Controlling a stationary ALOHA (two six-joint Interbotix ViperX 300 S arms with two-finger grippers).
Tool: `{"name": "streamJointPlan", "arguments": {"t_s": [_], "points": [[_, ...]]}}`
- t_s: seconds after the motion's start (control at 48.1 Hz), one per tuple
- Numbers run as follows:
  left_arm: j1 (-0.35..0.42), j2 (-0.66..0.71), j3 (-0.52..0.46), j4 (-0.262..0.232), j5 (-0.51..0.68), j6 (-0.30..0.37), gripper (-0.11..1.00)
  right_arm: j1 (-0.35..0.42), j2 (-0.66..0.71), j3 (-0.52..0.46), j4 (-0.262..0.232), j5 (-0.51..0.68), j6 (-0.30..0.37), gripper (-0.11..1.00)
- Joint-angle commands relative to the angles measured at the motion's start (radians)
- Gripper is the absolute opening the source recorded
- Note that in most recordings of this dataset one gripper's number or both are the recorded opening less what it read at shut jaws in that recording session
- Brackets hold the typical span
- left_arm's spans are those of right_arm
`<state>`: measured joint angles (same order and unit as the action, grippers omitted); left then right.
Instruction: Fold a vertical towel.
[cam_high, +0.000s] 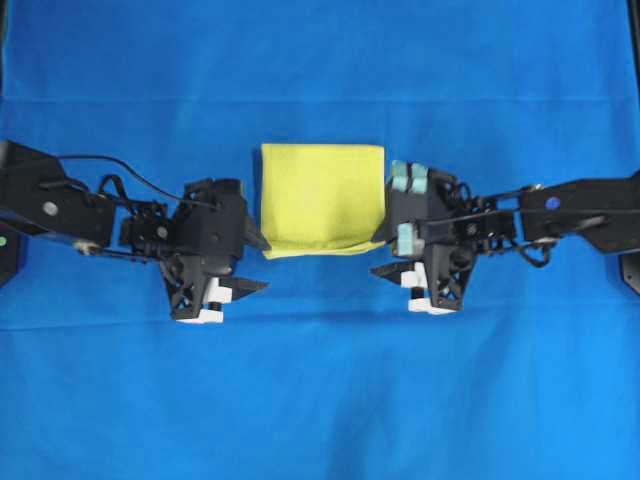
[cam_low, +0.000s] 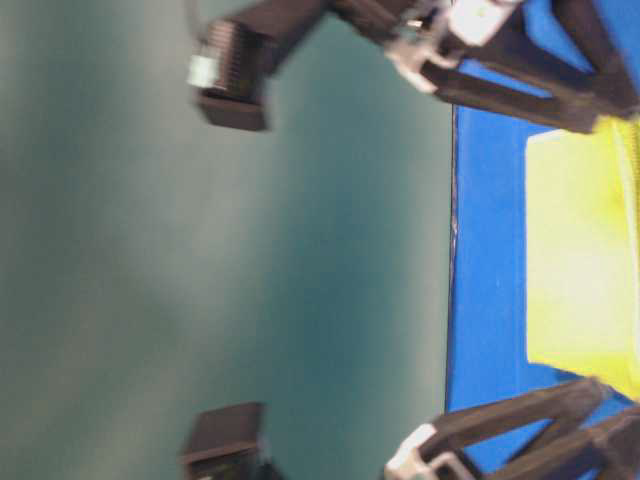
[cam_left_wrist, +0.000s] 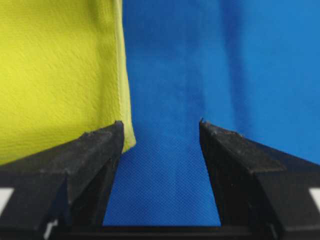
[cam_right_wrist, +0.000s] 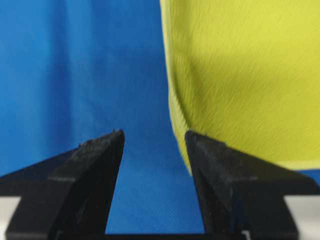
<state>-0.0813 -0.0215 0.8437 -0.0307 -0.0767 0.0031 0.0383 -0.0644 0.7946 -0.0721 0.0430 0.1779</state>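
The yellow towel (cam_high: 322, 198) lies flat on the blue cloth as a near-square, with a second layer peeking out along its near edge. My left gripper (cam_high: 262, 264) sits at the towel's near-left corner, open. In the left wrist view only blue cloth lies inside the left gripper (cam_left_wrist: 160, 125), and the towel (cam_left_wrist: 55, 75) has its corner beside the left finger. My right gripper (cam_high: 378, 256) is at the near-right corner, also open. The right wrist view shows the right gripper (cam_right_wrist: 154, 133) over blue cloth, with the towel (cam_right_wrist: 240, 75) behind the right finger.
A large blue cloth (cam_high: 320, 400) covers the whole table. In the table-level view its edge (cam_low: 452, 250) borders a dark green backdrop, the towel (cam_low: 580, 250) lies at the right, and black arm parts (cam_low: 500, 90) cross the top and bottom.
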Motion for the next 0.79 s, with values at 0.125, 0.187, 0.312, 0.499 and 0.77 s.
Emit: {"name": "streamJointPlan", "arguments": {"t_s": [0.125, 0.187, 0.312, 0.499, 0.77], "points": [[0.011, -0.201, -0.009, 0.002, 0.106, 0.021, 0.59, 0.002, -0.19, -0.02, 0.0, 0.052, -0.002, 0.58], [0.014, -0.259, -0.005, 0.0, 0.126, 0.031, 0.59, 0.002, -0.241, -0.017, 0.0, 0.06, -0.002, 0.58], [0.014, -0.37, 0.015, 0.0, 0.144, 0.046, 0.59, 0.003, -0.351, -0.006, -0.002, 0.074, -0.002, 0.58], [0.015, -0.578, 0.06, 0.002, 0.179, 0.051, 0.59, 0.0, -0.5, 0.031, -0.012, 0.084, -0.003, 0.57], [0.017, -0.877, 0.149, 0.002, 0.261, 0.051, 0.59, -0.008, -0.755, 0.101, -0.021, 0.184, -0.003, 0.57]]}}
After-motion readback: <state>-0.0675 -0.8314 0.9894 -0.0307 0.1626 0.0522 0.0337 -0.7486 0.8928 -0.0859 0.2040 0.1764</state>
